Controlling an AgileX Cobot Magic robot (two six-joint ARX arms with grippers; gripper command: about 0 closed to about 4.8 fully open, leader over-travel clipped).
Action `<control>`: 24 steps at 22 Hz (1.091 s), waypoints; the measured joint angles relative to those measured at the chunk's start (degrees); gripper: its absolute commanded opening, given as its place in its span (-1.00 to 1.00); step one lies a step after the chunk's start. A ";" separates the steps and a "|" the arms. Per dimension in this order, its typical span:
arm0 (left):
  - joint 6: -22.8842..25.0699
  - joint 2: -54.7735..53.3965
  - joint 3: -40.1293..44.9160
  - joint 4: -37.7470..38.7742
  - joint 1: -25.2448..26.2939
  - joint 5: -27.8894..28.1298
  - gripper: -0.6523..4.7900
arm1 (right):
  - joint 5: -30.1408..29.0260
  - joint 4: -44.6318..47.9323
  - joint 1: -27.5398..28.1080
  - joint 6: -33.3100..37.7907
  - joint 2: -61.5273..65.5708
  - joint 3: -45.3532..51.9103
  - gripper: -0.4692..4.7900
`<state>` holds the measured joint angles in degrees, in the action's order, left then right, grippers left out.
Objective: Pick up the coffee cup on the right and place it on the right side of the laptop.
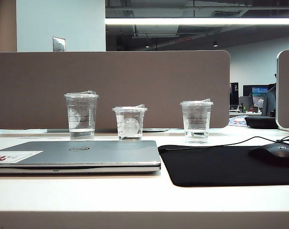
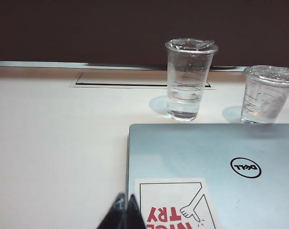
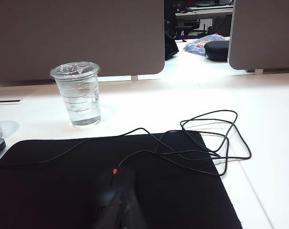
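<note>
The coffee cup (image 1: 197, 120) (image 3: 79, 93), a clear lidded tumbler with ridge lines and a little water, stands upright at the back right, behind the black mouse pad (image 1: 220, 167). The closed silver-grey laptop (image 1: 87, 153) (image 2: 206, 157) lies at the front left, a white-and-red sticker at its corner. My left gripper (image 2: 126, 210) is shut and empty, held well above the table by the laptop's sticker corner. My right gripper (image 3: 123, 210) is shut and empty above the mouse pad (image 3: 48, 186), well short of the coffee cup. Neither gripper shows in the exterior view.
A tall logo cup (image 1: 81, 117) (image 2: 188, 78) and a short logo cup (image 1: 130, 123) (image 2: 266, 95) stand behind the laptop. A black mouse (image 1: 275, 152) (image 3: 116, 180) sits on the pad, its cable (image 3: 206, 138) looping onto the white table. A brown partition (image 1: 111, 86) closes the back.
</note>
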<state>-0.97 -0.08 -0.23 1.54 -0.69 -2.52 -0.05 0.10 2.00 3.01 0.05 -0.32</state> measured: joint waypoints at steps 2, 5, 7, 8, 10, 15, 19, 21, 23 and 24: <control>0.00 0.00 0.00 0.00 0.00 0.00 -0.78 | 0.00 0.00 0.00 0.00 0.00 0.00 -0.86; 0.00 0.00 0.00 0.00 -0.02 0.00 -0.78 | 0.00 0.00 0.00 0.00 0.02 0.00 -0.86; 0.00 0.00 -0.07 0.00 -1.62 0.11 -0.78 | 0.00 0.00 0.00 0.00 0.02 0.00 -0.86; 0.00 0.00 -0.09 0.00 -2.86 0.11 -0.78 | 0.00 0.00 0.00 0.00 0.00 0.00 -0.86; 0.00 0.00 -0.33 0.31 -7.19 0.11 -0.78 | -0.02 0.00 0.00 1.42 0.02 0.00 -0.86; 0.02 0.00 -0.85 2.38 -18.21 -0.11 -0.78 | -0.07 0.00 0.00 9.62 0.00 0.00 -0.86; 0.00 -0.02 -0.85 2.36 -20.90 -0.13 -0.78 | -0.09 0.00 0.00 13.90 0.00 0.00 -0.86; 0.00 -0.02 -0.85 2.36 -22.03 -0.09 -0.78 | -0.31 0.00 0.00 15.85 0.00 0.00 -0.86; 0.02 -0.02 -0.83 2.36 -23.08 -0.13 -0.78 | -1.49 0.00 0.00 16.65 0.00 0.00 -0.86; 0.00 -0.02 -0.83 2.36 -23.30 -0.13 -0.78 | -2.16 0.00 0.00 16.79 0.00 0.00 -0.86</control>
<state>-0.97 -0.10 -1.06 3.90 -23.99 -2.66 -2.22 0.10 2.00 19.79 0.05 -0.32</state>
